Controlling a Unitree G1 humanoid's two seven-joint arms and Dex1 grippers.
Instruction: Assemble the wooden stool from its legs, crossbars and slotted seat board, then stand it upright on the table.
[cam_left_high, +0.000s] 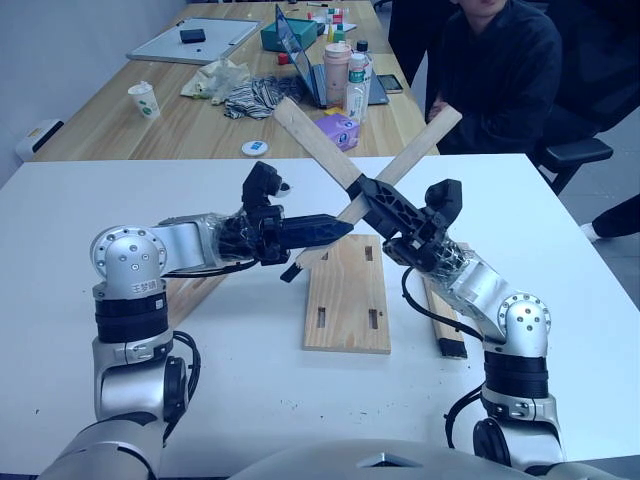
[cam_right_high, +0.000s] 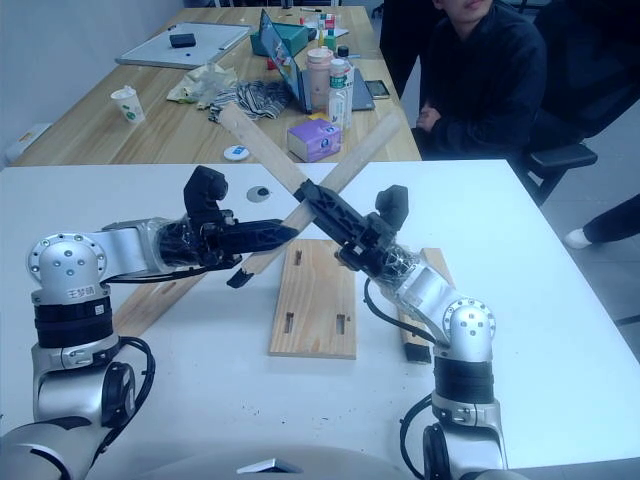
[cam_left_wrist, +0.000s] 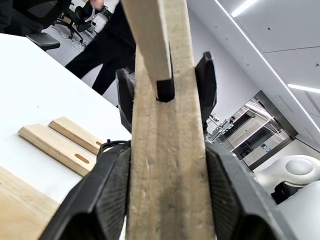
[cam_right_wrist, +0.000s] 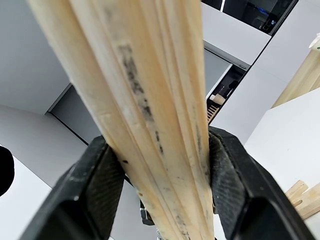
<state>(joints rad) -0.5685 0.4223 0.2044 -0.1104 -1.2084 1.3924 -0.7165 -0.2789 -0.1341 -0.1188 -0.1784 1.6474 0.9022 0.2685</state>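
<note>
I see left gripper (cam_left_high: 337, 228) clamped on a plank (cam_left_high: 420, 150) above the seat board (cam_left_high: 347, 300), right gripper (cam_left_high: 366, 189) clamped on a second plank (cam_left_high: 310, 137) crossing it, cup (cam_left_high: 144, 100) far beyond the board, contents hidden.

White table (cam_left_high: 560, 250): slotted seat board (cam_left_high: 347, 300) flat at centre; wooden strips (cam_left_high: 447, 335) right; plank (cam_left_high: 190, 292) left.

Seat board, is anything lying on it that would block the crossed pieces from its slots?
Nothing visible: slots in the seat board lie uncovered; the left gripper and right gripper hold crossed slats above its far end.
</note>
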